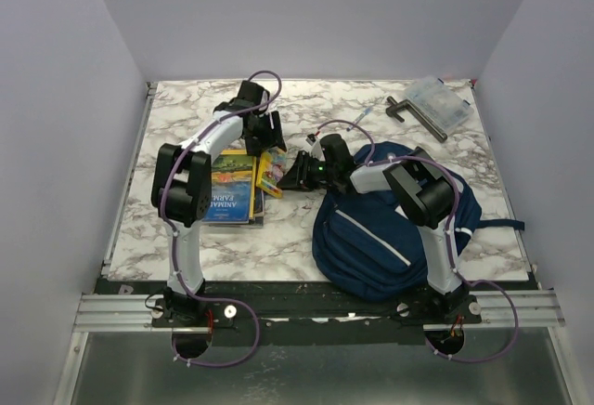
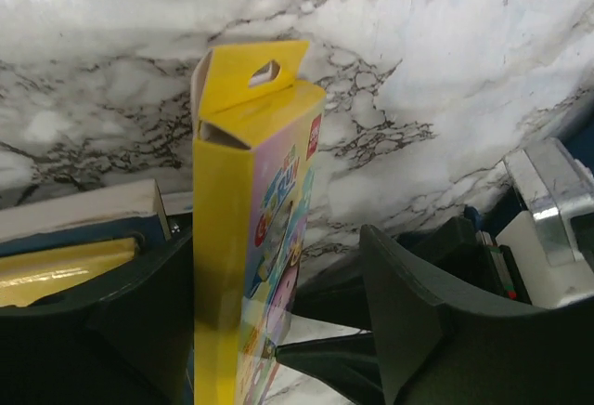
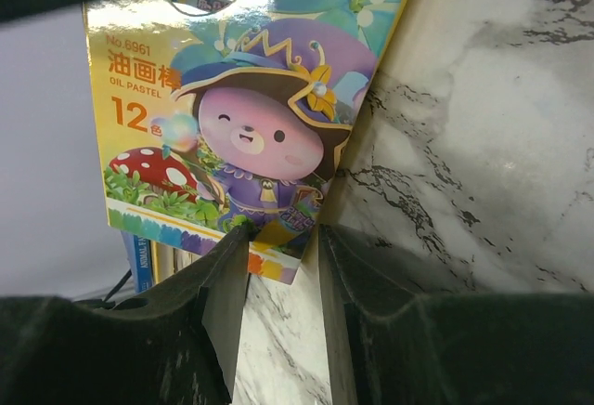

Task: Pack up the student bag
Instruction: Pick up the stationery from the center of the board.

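A yellow oil pastel box (image 1: pixel 271 173) with a cartoon bear stands on its edge between both grippers, left of the student bag (image 1: pixel 371 238). The bag is navy blue and lies on the marble table (image 1: pixel 306 238) at the front right. My left gripper (image 1: pixel 269 137) comes down over the box's top end. In its wrist view the jaws (image 2: pixel 278 233) are open, with the box (image 2: pixel 251 191) against the left finger and a wide gap to the right one. My right gripper (image 3: pixel 278 233) is shut on the lower corner of the box (image 3: pixel 251 98).
A stack of books (image 1: pixel 232 196) lies just left of the box, and their edges show in the left wrist view (image 2: pixel 74 238). A clear plastic case (image 1: pixel 441 100) and a dark L-shaped bar (image 1: pixel 418 117) sit at the back right corner.
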